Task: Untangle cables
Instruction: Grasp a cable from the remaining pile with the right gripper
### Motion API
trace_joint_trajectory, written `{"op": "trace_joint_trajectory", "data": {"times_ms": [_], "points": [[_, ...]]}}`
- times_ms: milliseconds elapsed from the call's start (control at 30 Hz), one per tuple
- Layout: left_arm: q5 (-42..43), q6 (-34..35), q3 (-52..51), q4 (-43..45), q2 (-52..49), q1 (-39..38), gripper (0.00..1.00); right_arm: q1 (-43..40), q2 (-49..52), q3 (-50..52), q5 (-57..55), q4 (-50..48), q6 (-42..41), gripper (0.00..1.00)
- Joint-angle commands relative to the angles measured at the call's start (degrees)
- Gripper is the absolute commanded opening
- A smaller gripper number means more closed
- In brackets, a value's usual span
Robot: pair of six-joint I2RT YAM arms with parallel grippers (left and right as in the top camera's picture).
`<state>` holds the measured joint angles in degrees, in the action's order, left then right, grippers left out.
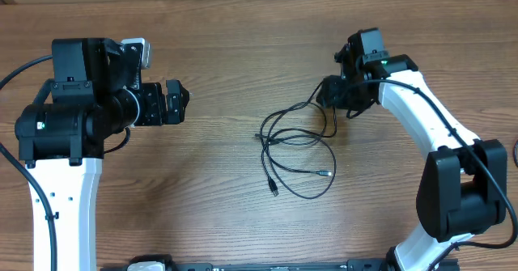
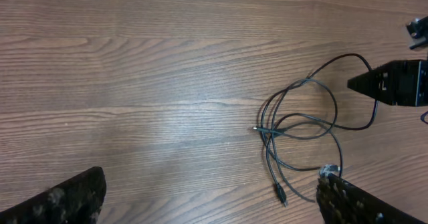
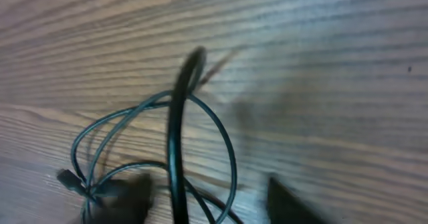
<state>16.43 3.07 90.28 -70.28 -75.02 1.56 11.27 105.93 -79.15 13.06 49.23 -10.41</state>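
Thin black looped cables [image 1: 295, 154] on brown wood tabletop [image 1: 243, 44], upper strand at right tool [image 1: 324, 95] tips; view blurry, can't tell if clamped. Left tool [image 1: 183, 103] wide open, well apart from cables.

A robotics lab bench, my workplace. A wood-grain table [image 1: 243, 52] fills every view; my white-and-black left arm [image 1: 61, 182] and right arm [image 1: 421, 101] rise from its near edge, a black mounting rail [image 1: 283, 266] between their bases, thick black wiring [image 1: 20, 68] trailing from them.
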Motion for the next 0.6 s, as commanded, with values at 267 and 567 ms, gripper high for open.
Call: {"op": "trace_joint_trajectory", "data": {"times_ms": [267, 567], "points": [[-0.3, 0.8, 0.7, 0.0, 0.1, -0.2, 1.00, -0.1, -5.4, -23.4, -0.4, 15.0, 1.6, 0.04], [-0.3, 0.8, 0.7, 0.0, 0.1, -0.2, 1.00, -0.1, -13.3, -52.0, 0.7, 17.3, 1.5, 0.04]]}}
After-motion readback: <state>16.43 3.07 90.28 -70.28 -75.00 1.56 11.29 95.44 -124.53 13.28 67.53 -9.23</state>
